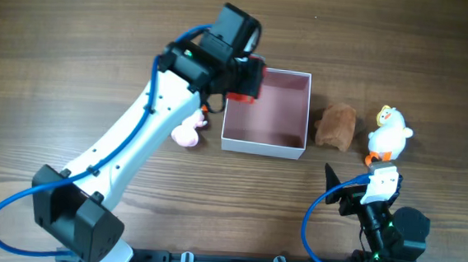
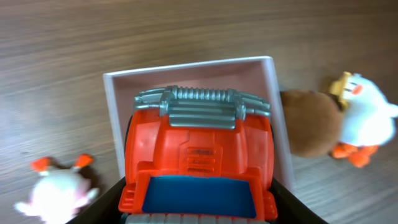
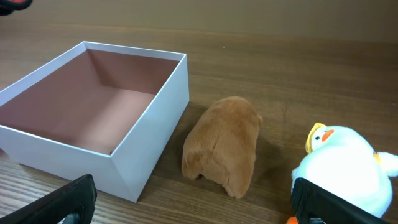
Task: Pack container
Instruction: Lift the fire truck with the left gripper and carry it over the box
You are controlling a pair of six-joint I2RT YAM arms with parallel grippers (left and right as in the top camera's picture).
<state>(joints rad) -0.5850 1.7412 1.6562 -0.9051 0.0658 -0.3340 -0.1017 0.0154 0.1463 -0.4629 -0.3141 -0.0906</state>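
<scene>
The container [image 1: 264, 143] is a small square box, white outside and pink inside, mid-table; it also shows in the left wrist view [image 2: 112, 106] and the right wrist view [image 3: 155, 124]. My left gripper [image 1: 242, 78] is shut on a red toy truck [image 2: 199, 158] with a grey grille and blue panel, held over the box's left edge. My right gripper [image 1: 353, 193] is open and empty near the front edge, right of the box. A brown plush [image 1: 336, 126] and a white duck toy [image 1: 389, 135] lie right of the box. A pink-white plush [image 1: 188, 132] lies left of it.
The brown plush [image 3: 224, 146] sits between my right fingers' line of sight and the box; the duck [image 3: 339, 171] is close by my right finger. Bare wooden table [image 1: 75, 37] stretches at the back and left.
</scene>
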